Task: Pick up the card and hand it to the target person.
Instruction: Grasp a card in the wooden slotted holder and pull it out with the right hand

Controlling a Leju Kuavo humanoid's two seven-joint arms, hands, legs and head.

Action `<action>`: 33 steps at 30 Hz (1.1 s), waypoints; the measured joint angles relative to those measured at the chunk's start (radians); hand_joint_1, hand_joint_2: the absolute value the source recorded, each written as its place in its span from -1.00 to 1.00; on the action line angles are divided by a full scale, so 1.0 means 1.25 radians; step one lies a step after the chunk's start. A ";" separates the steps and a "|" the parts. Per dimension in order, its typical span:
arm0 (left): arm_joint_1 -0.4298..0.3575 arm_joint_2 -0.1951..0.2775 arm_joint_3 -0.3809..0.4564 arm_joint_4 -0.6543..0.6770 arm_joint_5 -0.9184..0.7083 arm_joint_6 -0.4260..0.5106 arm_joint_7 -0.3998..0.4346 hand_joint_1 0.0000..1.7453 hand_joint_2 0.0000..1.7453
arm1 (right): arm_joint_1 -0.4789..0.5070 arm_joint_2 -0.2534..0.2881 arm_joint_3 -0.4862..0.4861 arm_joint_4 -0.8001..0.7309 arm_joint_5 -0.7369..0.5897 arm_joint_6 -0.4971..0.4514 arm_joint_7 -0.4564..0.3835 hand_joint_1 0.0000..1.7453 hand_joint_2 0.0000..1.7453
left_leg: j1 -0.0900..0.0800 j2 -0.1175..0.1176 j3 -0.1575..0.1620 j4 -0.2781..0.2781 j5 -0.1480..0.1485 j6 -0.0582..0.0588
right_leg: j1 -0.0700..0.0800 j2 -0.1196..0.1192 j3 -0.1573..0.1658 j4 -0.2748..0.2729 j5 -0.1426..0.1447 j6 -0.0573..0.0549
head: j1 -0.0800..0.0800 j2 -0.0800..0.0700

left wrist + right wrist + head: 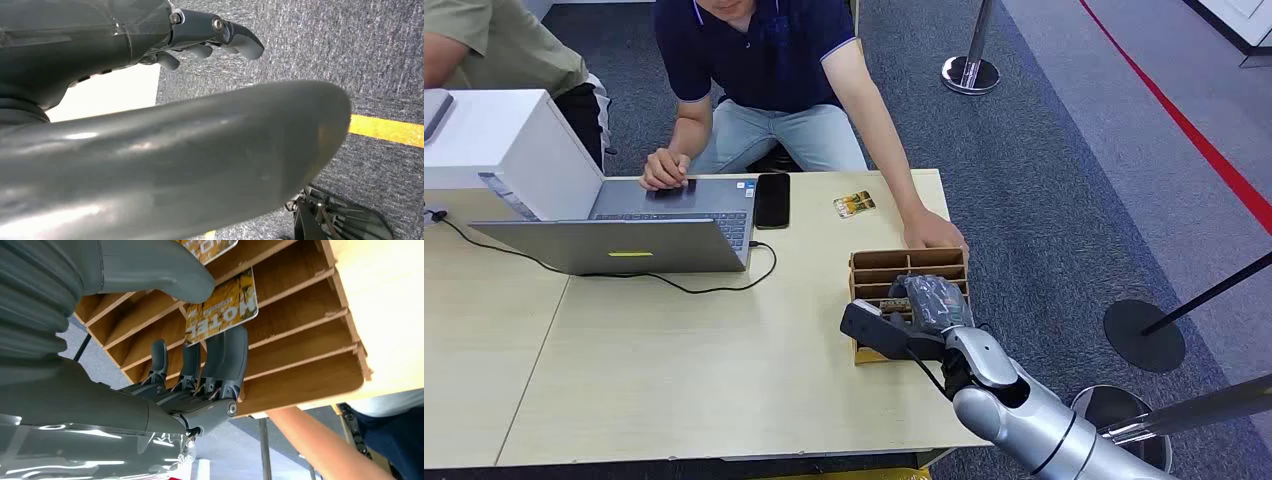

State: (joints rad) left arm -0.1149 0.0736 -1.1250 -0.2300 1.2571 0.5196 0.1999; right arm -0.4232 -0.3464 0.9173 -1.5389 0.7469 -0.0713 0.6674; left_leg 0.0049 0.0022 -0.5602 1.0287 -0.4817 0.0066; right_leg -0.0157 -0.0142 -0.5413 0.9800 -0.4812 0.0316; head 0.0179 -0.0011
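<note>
A yellow card printed "MOTEL" [222,305] sticks out of a slot in the wooden card holder [909,268] near the table's right edge. My right hand [932,302] reaches over the holder. Its thumb [165,270] is on one side of the card and its fingers [225,360] on the other, open and not yet pinching it while it is still in the slot. A second card [205,247] stands in a neighbouring slot. The person in a dark blue shirt [759,45] sits across the table, one hand [929,232] resting just behind the holder. My left hand [215,35] hangs over the carpet, holding nothing.
A loose card [854,204] lies on the table [674,370] past the holder. A laptop [639,225], a black phone [772,199], a cable and a white box [494,140] sit to the left. Another person sits at far left. Stanchion bases [1144,335] stand on the floor to the right.
</note>
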 joint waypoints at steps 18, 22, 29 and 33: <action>0.002 -0.006 0.001 0.000 0.009 -0.001 -0.014 -1.00 -1.00 | -0.028 0.000 0.019 -0.002 -0.002 0.056 0.024 0.61 1.00 | 0.000 0.000 0.000 0.000 0.000 0.000 | 0.000 0.000 0.000 0.000 0.000 0.000 | 0.000 0.000; 0.002 -0.008 0.001 0.000 0.009 -0.005 -0.016 -1.00 0.50 | -0.031 0.000 0.021 -0.003 -0.002 0.062 0.024 0.77 1.00 | 0.000 0.000 0.000 0.000 0.000 0.000 | 0.000 0.000 0.000 0.000 0.000 0.000 | 0.000 0.000; 0.002 -0.009 0.001 0.000 0.011 -0.016 -0.019 -1.00 1.00 | -0.035 0.000 0.025 -0.005 -0.002 0.066 0.024 0.92 1.00 | 0.000 0.000 0.000 0.000 0.000 0.000 | 0.000 0.000 0.000 0.000 0.000 0.000 | 0.000 0.000; 0.002 -0.009 0.001 0.000 0.011 -0.022 -0.021 -1.00 1.00 | -0.036 0.000 0.025 -0.008 -0.002 0.066 0.025 0.92 1.00 | 0.000 0.000 0.000 0.000 0.000 0.000 | 0.000 0.000 0.000 0.000 0.000 0.000 | 0.000 0.000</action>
State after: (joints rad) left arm -0.1121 0.0619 -1.1238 -0.2300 1.2706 0.4920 0.1741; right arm -0.4681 -0.3468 0.9483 -1.5486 0.7444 0.0116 0.6981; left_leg 0.0049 0.0024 -0.5597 1.0287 -0.4817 0.0066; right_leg -0.0157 -0.0139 -0.5413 0.9800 -0.4812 0.0316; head 0.0179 -0.0011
